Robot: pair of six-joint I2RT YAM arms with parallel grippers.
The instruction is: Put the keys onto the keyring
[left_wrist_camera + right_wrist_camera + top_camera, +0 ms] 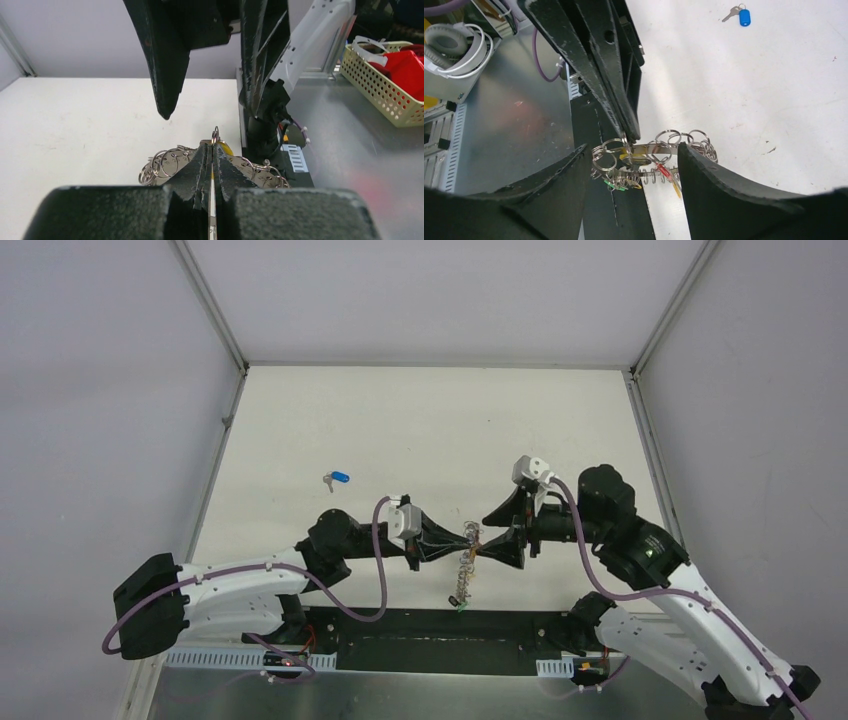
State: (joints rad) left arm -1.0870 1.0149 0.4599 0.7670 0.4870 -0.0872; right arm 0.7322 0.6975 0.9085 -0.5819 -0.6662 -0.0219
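Threading step: the left gripper [466,538] clenches the dangling keyring [462,575] at table centre, the right gripper [633,150] gapes around it, and the blue-tagged key [338,478] lies at ten o'clock.

Overhead view facing down, wrist views close, opposed, sharing the keyring [649,149]

Keyring [462,575] between left gripper [467,538] and right gripper [488,541]; loose key [336,479] on table [420,420], farther back, to left.
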